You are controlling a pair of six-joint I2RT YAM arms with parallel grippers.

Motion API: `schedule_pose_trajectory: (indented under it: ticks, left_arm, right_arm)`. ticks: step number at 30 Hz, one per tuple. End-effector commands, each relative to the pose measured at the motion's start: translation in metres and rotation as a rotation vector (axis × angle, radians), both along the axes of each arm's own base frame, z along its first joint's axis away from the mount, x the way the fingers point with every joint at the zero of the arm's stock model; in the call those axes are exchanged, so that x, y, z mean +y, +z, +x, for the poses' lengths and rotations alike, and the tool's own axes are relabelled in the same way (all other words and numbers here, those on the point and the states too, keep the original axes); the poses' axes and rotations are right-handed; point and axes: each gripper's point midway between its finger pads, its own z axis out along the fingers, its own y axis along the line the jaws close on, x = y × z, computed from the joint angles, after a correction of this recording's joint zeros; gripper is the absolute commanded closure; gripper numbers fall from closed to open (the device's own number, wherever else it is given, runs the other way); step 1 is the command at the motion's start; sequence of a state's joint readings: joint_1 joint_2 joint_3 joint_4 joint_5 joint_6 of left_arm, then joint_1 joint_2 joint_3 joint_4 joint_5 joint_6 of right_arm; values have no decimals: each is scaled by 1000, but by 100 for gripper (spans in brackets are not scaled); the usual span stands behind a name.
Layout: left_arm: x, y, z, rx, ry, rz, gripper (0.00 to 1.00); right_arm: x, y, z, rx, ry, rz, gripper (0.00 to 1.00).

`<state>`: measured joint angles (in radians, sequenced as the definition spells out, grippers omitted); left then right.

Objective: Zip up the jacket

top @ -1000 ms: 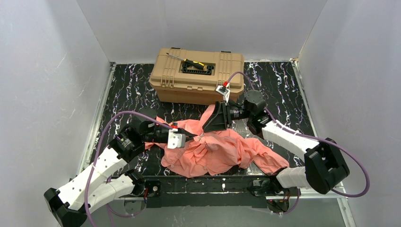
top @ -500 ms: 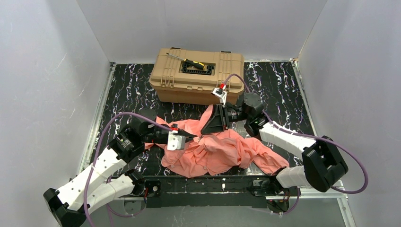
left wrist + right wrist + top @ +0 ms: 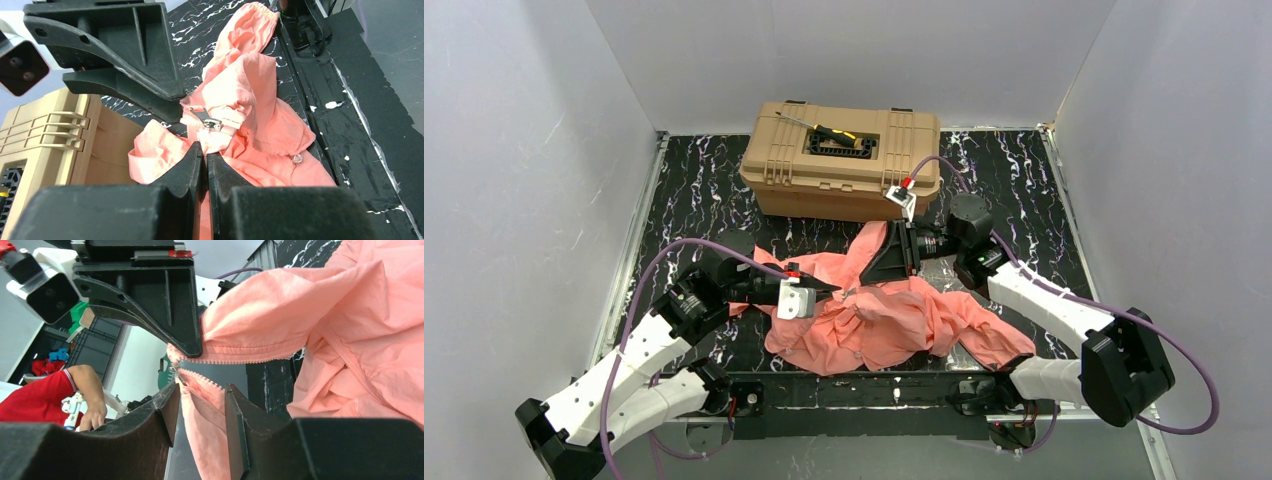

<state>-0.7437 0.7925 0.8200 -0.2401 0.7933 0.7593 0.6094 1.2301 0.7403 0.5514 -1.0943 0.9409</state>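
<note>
**Jacket**: lying crumpled just on the near side of the tan toolbox, front unzipped.
**Left gripper**: jaws all but closed, pinching fabric just beside the zipper pull.
**Right gripper**: standing part-open, loose zipper edge hanging between its fingers, apparently clamping nothing.
**Handling:** the left should be holding the tape taut while the right is closing squarely on the pull, then drawing in line with the teeth.
</note>
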Motion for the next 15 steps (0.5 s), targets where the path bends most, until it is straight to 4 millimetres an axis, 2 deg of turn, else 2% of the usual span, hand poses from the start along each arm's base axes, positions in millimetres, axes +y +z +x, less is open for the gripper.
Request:
schedule_pose_trajectory:
  ticks: [1,8,15]
  left_arm:
    - [1,9,-4,-23,-13,-16,100]
    - [1,9,-5,-26,-18,-17,100]
    - [1,7,-5,-24,-16,-12,100]
  right_arm:
    - [-9,-4,3,-41,-22,-34,53]
    - [-20,-5,0,-42,-55,-58,54]
    - [-21,3,-2,-43,-57,-41,63]
